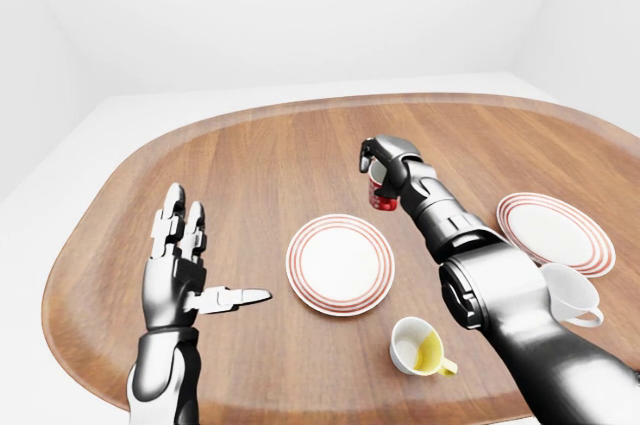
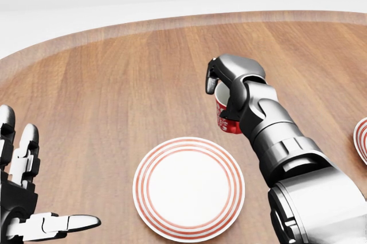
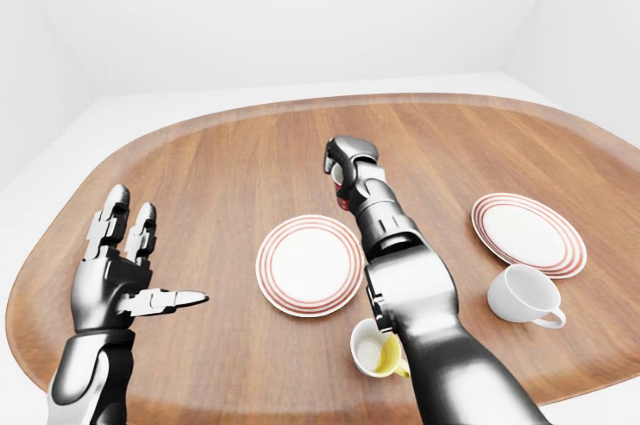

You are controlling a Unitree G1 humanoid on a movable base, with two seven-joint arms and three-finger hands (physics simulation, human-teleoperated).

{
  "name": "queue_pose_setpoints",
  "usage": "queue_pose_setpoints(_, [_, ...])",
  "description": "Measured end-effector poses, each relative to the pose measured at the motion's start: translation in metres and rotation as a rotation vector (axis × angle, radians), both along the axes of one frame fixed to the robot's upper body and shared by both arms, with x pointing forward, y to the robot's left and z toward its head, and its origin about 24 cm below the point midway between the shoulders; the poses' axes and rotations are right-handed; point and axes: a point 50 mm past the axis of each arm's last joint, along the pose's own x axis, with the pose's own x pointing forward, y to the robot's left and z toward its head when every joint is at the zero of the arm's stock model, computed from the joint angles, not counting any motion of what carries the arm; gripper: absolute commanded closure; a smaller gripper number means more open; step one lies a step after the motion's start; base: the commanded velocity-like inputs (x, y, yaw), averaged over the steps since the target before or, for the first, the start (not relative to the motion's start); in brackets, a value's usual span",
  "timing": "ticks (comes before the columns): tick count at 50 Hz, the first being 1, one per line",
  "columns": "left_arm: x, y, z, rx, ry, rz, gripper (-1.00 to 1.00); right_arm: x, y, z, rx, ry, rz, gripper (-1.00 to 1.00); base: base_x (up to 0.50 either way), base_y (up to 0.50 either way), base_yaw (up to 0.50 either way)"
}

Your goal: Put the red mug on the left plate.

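A: Going left to right from the left plate (image 2: 188, 189): what is each hand doing?

B: Well to the left of the plate, the left hand (image 1: 182, 267) is hovering with its fingers (image 1: 240, 296) spread wide, holding nothing. The plate is lying bare on the surface (image 1: 250, 160). Just up and to the right of the plate's rim in the head view, the right hand (image 2: 234, 89) is wrapping its fingers round the red mug (image 2: 226, 112).

A: So which way is the mug lying from its target?

B: It is hanging upright, mouth upward, off beyond the plate's upper right edge, not over it. I judge the right hand needs to carry it down and left in that view, over the plate's middle, before lowering.

A: Anything further right?

B: Another plate (image 1: 554, 232), a white cup (image 1: 569, 294) and a yellow-lined cup (image 1: 418, 348), all well clear.
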Motion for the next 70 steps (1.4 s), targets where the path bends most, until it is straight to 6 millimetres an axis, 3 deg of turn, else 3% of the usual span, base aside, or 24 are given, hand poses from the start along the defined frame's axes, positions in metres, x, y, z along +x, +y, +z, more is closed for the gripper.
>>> queue_pose_setpoints(22, [0.000,0.004,-0.003,-0.003,0.001,0.014,-1.00,-0.018,0.034,-0.046,0.100,0.037,0.068,1.00,0.00,0.00,0.00])
queue_pose_setpoints(50, [0.001,0.005,-0.005,-0.007,0.000,0.013,-1.00,-0.026,0.036,-0.063,0.117,0.048,0.037,1.00,0.00,0.00,0.00])
queue_pose_setpoints(70, [0.002,0.008,-0.007,-0.016,0.001,0.021,-1.00,-0.040,0.065,-0.082,0.131,0.110,0.099,1.00,0.00,0.00,0.00])
